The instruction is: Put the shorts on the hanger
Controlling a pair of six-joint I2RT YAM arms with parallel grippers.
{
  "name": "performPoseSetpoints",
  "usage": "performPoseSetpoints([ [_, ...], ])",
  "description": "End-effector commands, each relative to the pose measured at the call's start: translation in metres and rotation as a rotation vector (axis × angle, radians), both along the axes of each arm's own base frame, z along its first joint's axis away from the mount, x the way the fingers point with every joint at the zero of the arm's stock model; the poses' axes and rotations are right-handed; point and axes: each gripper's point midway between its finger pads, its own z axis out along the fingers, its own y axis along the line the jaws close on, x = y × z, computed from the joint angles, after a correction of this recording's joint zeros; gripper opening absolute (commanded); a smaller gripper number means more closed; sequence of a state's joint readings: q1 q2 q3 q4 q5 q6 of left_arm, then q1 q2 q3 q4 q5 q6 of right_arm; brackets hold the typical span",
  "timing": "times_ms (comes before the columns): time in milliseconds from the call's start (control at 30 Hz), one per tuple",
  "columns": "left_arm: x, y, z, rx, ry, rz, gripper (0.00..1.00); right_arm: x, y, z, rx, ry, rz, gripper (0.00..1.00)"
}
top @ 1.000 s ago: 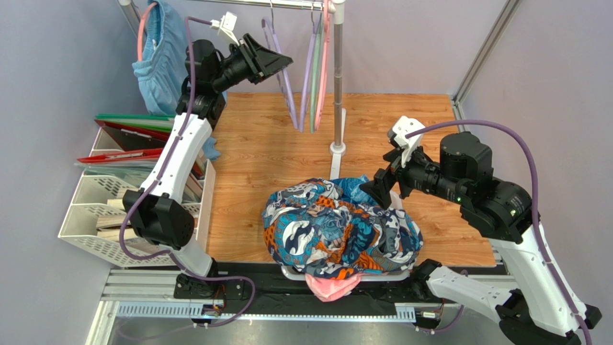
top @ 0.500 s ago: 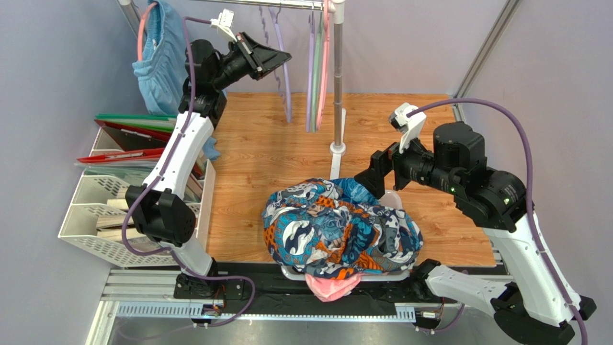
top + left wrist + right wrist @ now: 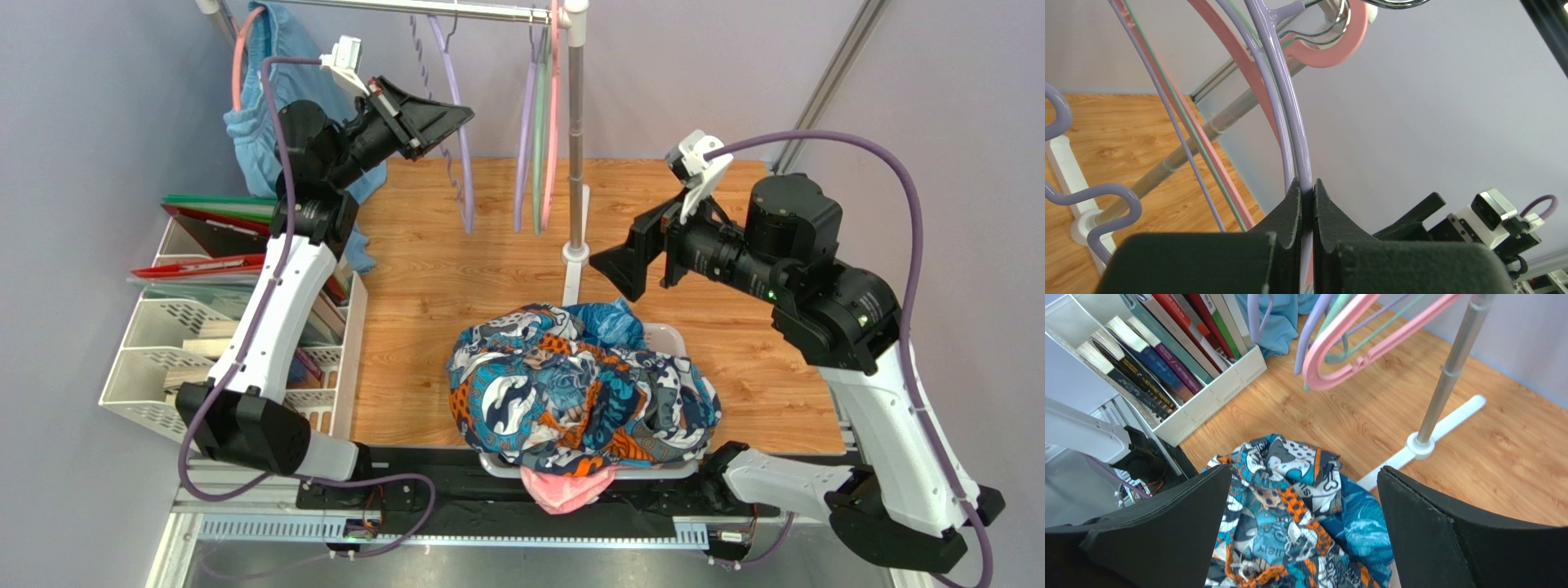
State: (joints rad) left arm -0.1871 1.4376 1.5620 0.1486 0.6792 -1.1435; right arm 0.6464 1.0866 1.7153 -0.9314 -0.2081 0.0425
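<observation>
The printed shorts (image 3: 577, 392) lie crumpled in a heap at the table's near middle and also show below the right wrist camera (image 3: 1296, 520). The lavender hanger (image 3: 464, 184) hangs steeply, its hook up by the rack's top rail. My left gripper (image 3: 464, 114) is shut on one of its arms; in the left wrist view the jaws (image 3: 1307, 187) pinch the thin lavender rod (image 3: 1290, 104). My right gripper (image 3: 607, 263) is open and empty, held in the air above the far edge of the shorts, fingers wide apart (image 3: 1304, 471).
The rack's metal pole (image 3: 574, 123) stands on a white foot (image 3: 573, 255). Pink, green and lavender hangers (image 3: 540, 135) hang beside it. Light-blue shorts (image 3: 276, 98) hang far left. A white file rack with books (image 3: 184, 355) stands left. A pink garment (image 3: 564, 488) lies under the shorts.
My left gripper has carried the lavender hanger leftward, away from the other hangers. My right gripper has risen and moved left and farther back, off the shorts, still open.
</observation>
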Motion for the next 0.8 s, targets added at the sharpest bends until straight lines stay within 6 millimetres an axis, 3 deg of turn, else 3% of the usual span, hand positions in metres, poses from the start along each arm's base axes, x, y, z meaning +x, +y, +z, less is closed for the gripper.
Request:
performPoseSetpoints([
  [0,-0.037,0.010,0.033,-0.044,-0.116,0.008,0.00,0.011,0.020,0.048,0.100,-0.134,0.062,0.95],
  [167,-0.054,0.022,0.011,-0.034,-0.020,0.091,0.00,0.028,0.060,0.070,0.234,-0.080,0.137,0.92],
  [200,-0.056,0.025,0.007,-0.035,-0.014,0.112,0.00,0.026,0.066,0.082,0.256,-0.092,0.154,0.91],
  [367,-0.078,0.040,-0.009,-0.035,-0.019,0.200,0.00,0.037,0.105,0.085,0.270,-0.091,0.207,0.86],
  [533,-0.100,0.040,-0.018,-0.027,-0.021,0.203,0.00,0.028,0.155,0.068,0.248,-0.100,0.263,0.81],
  [567,-0.104,0.040,-0.019,-0.028,-0.023,0.202,0.00,0.018,0.166,0.065,0.240,-0.103,0.290,0.79],
  [767,-0.116,0.040,-0.026,-0.016,-0.003,0.223,0.01,0.018,0.202,0.038,0.201,-0.106,0.258,0.70],
])
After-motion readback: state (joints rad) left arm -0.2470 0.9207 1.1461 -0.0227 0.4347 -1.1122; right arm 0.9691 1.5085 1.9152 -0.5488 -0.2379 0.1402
